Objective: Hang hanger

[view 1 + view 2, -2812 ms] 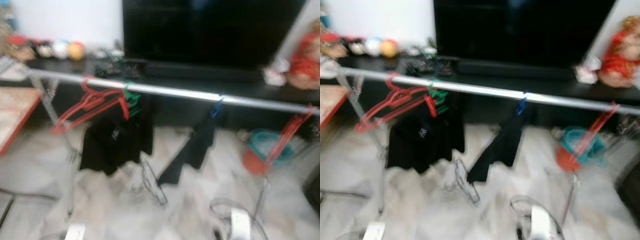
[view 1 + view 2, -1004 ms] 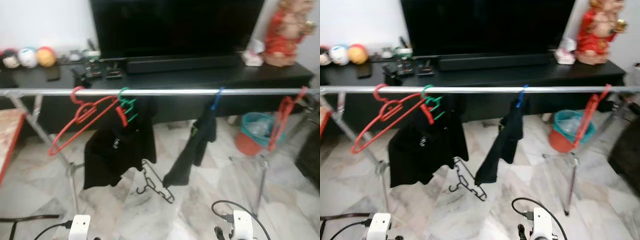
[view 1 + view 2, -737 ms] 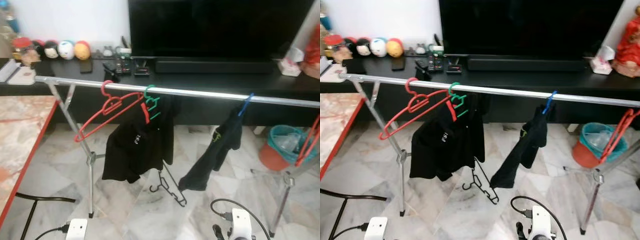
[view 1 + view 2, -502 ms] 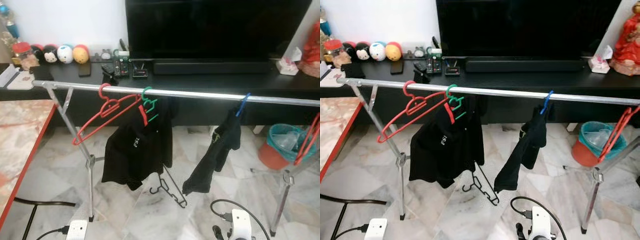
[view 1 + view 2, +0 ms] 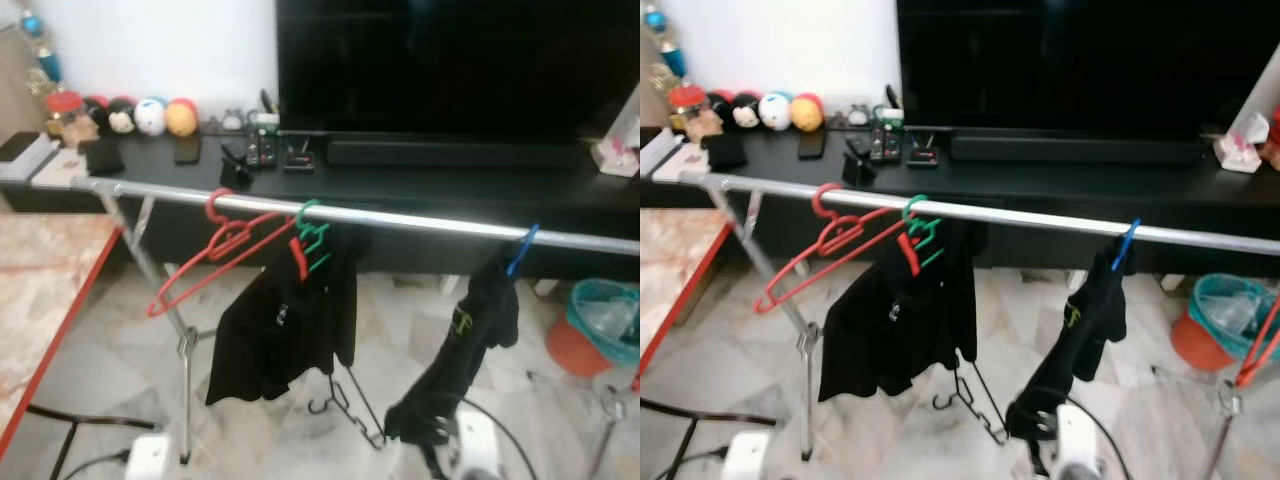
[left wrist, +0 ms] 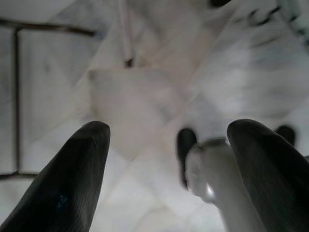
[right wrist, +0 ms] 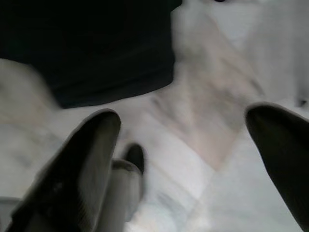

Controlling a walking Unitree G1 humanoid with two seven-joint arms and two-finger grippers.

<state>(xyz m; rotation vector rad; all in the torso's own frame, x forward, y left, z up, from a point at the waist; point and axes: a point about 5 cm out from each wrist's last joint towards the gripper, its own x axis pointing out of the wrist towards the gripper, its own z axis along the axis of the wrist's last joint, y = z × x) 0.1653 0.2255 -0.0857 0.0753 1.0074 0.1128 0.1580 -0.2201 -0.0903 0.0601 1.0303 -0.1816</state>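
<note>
Black hanger [image 5: 345,408] lying on floor (light, stiff wire) | grasping advisable at neck | left gripper [image 6: 169,159], right gripper [image 7: 193,150] hanging spread, empty

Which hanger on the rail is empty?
The red hanger near the rail's left end hangs tilted and bare. The green hanger beside it and the blue hanger both carry black garments.

We see a silver rail [image 5: 1040,217] carrying a red hanger [image 5: 830,245], green hanger [image 5: 923,237], black shirt [image 5: 895,315] and a blue-hooked dark garment [image 5: 1080,320].

left gripper [image 6: 166,164] fingers spread, empty; right gripper [image 7: 186,159] likewise
</note>
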